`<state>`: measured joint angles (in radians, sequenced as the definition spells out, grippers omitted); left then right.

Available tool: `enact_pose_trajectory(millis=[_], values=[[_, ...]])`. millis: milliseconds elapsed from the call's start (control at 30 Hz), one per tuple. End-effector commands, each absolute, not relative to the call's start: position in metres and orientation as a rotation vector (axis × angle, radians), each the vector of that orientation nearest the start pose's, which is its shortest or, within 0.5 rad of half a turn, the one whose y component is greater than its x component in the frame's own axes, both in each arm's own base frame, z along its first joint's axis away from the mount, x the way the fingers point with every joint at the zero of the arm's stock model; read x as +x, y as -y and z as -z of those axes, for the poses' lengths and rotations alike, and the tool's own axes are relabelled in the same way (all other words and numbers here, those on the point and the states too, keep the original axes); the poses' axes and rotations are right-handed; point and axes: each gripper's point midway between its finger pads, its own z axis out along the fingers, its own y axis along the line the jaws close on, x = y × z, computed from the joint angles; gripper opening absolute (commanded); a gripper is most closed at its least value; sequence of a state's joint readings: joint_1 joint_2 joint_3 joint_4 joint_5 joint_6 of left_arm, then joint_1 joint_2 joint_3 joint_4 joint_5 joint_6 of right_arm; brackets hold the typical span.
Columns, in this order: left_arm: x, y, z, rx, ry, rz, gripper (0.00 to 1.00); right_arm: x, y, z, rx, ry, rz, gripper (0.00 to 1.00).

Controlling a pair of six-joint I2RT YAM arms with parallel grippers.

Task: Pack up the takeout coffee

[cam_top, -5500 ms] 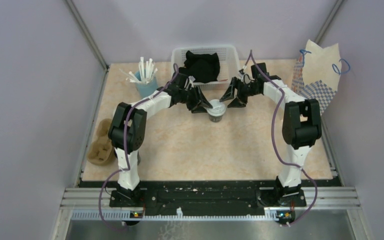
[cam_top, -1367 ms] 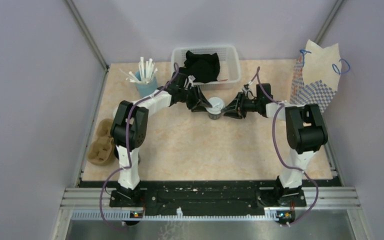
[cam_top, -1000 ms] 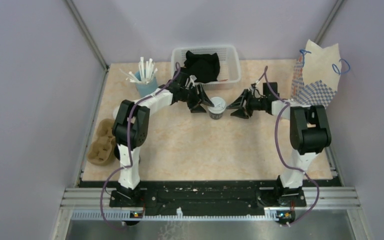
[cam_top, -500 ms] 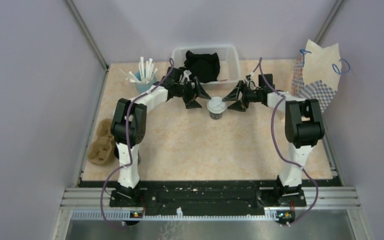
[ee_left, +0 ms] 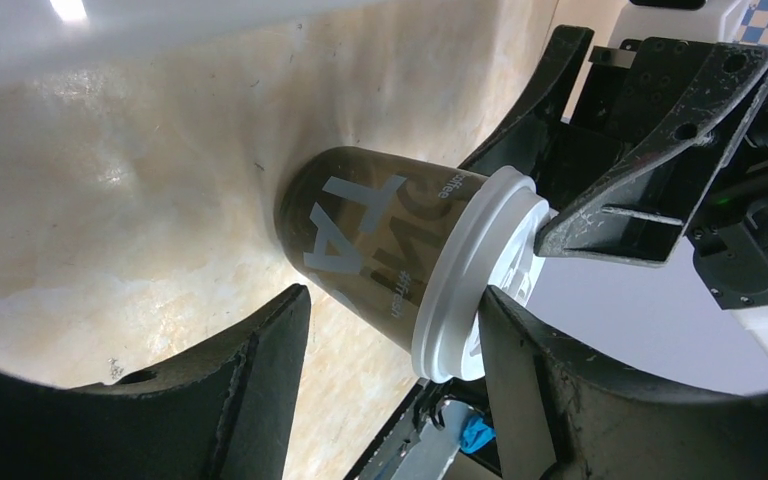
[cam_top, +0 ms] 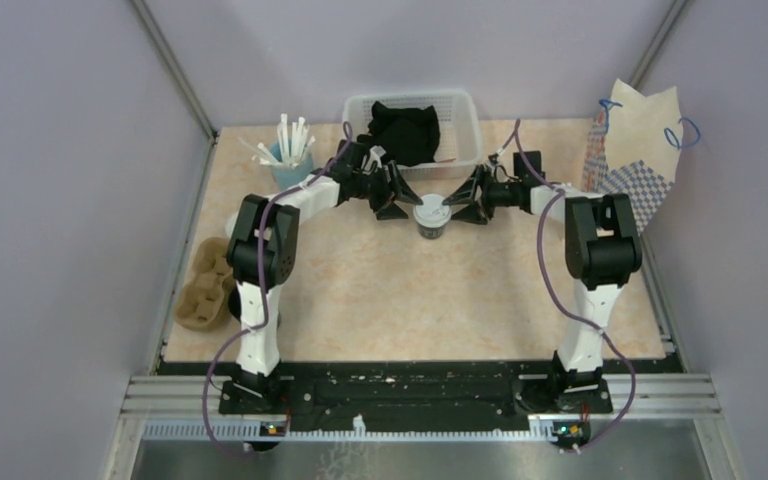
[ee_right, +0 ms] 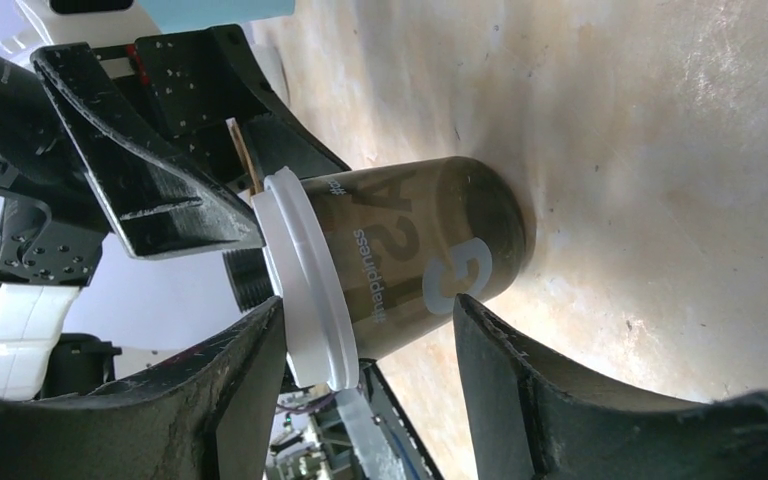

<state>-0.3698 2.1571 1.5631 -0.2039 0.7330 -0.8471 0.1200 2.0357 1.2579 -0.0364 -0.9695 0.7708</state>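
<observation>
One takeout coffee cup (cam_top: pixel 428 222), brown with pale lettering and a white lid (cam_top: pixel 429 209), stands upright on the table at the middle back. My left gripper (cam_top: pixel 400 198) is at its left and my right gripper (cam_top: pixel 457 203) at its right, both open and turned on edge. In the left wrist view the cup (ee_left: pixel 370 245) lies between my fingers (ee_left: pixel 210 390), and one finger edge meets the lid (ee_left: pixel 480 280). The right wrist view shows the cup (ee_right: pixel 420 255) the same way, with one finger against the lid's rim (ee_right: pixel 305 290). The brown pulp carrier (cam_top: pixel 203 290) lies at the table's left edge.
A white basket (cam_top: pixel 460 100) holding a black bundle (cam_top: pixel 405 130) stands just behind the grippers. Left of it is a blue cup of white sticks (cam_top: pixel 290 160). A checked paper bag (cam_top: pixel 635 150) stands at the back right. Walls close both sides.
A second ago both grippers stood a little back from the cup. They have since closed in from either side onto the lid. The cup has stayed in place.
</observation>
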Motion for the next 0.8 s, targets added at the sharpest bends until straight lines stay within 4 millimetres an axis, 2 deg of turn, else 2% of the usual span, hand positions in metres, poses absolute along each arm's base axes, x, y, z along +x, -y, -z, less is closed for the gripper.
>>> enact_pose_trajectory(millis=[0, 100, 167, 367, 500, 667, 767], values=[[0.411, 0.3, -0.06, -0.271, -2.678, 1.257, 0.67, 0.42, -0.215, -0.088, 0.315, -2.446, -1.518, 0.63], [0.411, 0.304, -0.071, -0.246, -2.648, 1.305, 0.69, 0.429, -0.228, -0.118, 0.206, -2.369, -1.573, 0.77], [0.411, 0.305, -0.072, -0.244, -2.644, 1.311, 0.69, 0.433, -0.238, -0.122, 0.145, -2.366, -1.567, 0.81], [0.411, 0.305, -0.071, -0.244, -2.648, 1.315, 0.69, 0.434, -0.25, -0.096, 0.186, -2.429, -1.535, 0.81], [0.411, 0.305, -0.072, -0.246, -2.646, 1.31, 0.69, 0.433, -0.243, -0.07, 0.249, -2.481, -1.46, 0.75], [0.407, 0.304, -0.07, -0.242, -2.651, 1.314, 0.68, 0.42, -0.231, -0.042, 0.324, -2.535, -1.382, 0.66], [0.407, 0.305, -0.072, -0.233, -2.647, 1.321, 0.68, 0.418, -0.229, -0.044, 0.323, -2.518, -1.392, 0.66]])
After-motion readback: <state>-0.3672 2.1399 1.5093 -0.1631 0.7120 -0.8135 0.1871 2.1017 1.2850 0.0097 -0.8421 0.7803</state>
